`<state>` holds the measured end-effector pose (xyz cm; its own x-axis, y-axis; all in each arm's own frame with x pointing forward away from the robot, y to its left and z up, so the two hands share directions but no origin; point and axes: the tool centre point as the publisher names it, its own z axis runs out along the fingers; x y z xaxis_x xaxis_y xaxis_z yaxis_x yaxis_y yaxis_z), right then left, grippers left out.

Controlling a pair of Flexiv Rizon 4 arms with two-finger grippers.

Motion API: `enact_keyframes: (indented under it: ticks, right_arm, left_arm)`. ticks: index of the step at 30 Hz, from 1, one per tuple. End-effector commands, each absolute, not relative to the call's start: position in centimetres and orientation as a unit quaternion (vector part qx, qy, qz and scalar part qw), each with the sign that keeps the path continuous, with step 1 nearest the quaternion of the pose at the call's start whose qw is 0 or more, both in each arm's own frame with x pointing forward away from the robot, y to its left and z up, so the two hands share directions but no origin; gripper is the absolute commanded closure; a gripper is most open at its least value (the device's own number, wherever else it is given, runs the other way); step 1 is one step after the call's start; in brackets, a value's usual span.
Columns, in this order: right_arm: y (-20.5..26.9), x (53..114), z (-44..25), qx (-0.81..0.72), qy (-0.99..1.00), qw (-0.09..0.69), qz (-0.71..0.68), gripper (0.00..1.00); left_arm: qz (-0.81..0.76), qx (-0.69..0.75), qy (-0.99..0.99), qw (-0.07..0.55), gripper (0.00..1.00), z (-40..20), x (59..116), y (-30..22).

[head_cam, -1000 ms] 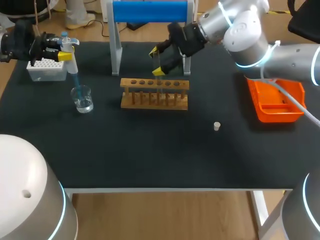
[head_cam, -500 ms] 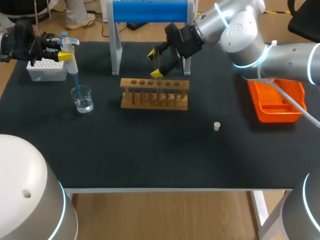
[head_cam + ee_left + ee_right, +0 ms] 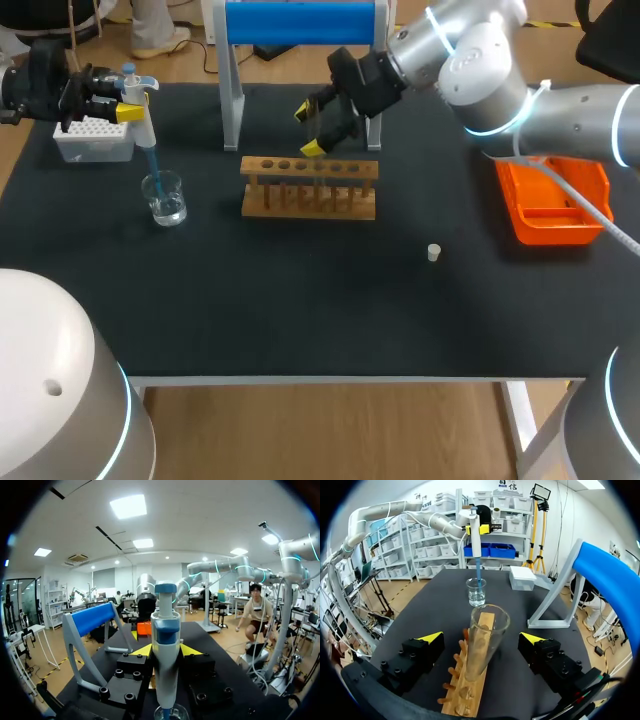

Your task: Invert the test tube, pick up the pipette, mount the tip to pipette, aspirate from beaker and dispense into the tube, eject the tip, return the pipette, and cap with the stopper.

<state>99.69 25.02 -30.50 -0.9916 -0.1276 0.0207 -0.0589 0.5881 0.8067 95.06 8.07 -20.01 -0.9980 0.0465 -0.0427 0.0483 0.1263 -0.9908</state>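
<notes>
My left gripper (image 3: pixel 122 101) is shut on a white and blue pipette (image 3: pixel 146 128), held upright with its blue tip dipped in the glass beaker (image 3: pixel 164 197). In the left wrist view the pipette (image 3: pixel 166 630) stands between the yellow fingertips, with the beaker rim (image 3: pixel 170 713) below. A clear test tube (image 3: pixel 482 635) stands mouth up in the wooden rack (image 3: pixel 309 186). My right gripper (image 3: pixel 312 126) hangs open just above and behind the rack, its fingers either side of the tube without touching it. A small white stopper (image 3: pixel 433 252) lies on the mat to the right.
A white tip box (image 3: pixel 95 138) sits at the back left, behind the beaker. The blue-topped stand (image 3: pixel 300 22) rises behind the rack. An orange bin (image 3: pixel 551 200) lies at the right edge. The black mat (image 3: pixel 300 300) in front of the rack is bare.
My right gripper has kept almost still over the rack, staying open, with the tube left standing in it. The left arm and pipette have kept still.
</notes>
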Motion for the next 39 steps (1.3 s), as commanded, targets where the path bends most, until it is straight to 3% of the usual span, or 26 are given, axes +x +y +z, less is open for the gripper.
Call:
enact_keyframes:
  ticks: [1,39]
  right_arm:
    - [25.1,100.0,-30.4,0.054,-0.891,0.042,-0.448,0.00]
    - [24.3,99.7,-29.3,0.046,-0.906,0.047,-0.418,0.00]
  left_arm:
    - [-0.660,0.033,0.751,-0.001,1.00,-19.9,95.2,8.2]
    - [-0.660,0.033,0.751,-0.001,1.00,-19.9,95.2,8.2]
